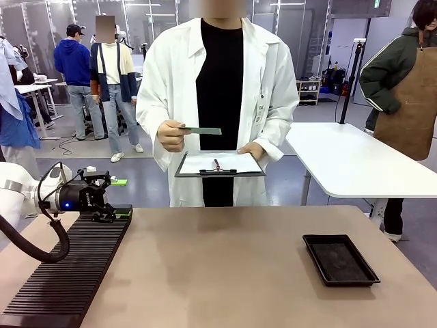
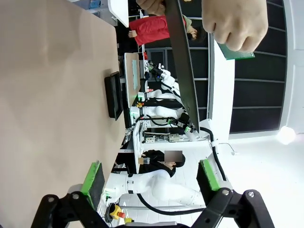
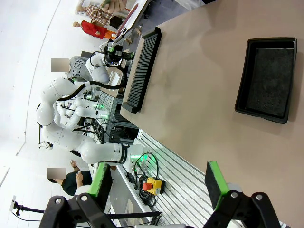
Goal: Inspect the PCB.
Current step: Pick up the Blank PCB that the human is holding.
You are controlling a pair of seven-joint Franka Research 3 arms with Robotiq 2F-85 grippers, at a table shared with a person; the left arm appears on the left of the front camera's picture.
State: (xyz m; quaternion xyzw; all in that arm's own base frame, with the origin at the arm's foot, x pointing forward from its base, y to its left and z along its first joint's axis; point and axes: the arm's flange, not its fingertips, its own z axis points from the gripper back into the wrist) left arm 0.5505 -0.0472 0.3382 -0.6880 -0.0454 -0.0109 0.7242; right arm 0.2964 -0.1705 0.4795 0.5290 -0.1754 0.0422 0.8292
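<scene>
Finding: the PCB [image 1: 201,130] is off the worktop [image 1: 218,266]. The person at the far side holds it by one end in one hand [image 1: 171,135], roughly level, just above a clipboard [image 1: 218,165] carried on the other hand.

Left pincer [image 2: 149,171]: pads apart, nothing between them. It sits at the far end of the black slotted rack [image 1: 68,273], well below the board.

Right pincer [image 3: 157,175]: pads apart, empty, above the worktop near the empty black tray [image 1: 339,258].

Status: inspection appears to be in the person's hands.

Risks, as judged:
- The grip is at one end only, so a slip would drop the board onto the clipboard or the floor beyond the worktop.
- If the board is handed over, a thin edge could twist between the pads.
- An early reach by either arm could strike the clipboard.
</scene>
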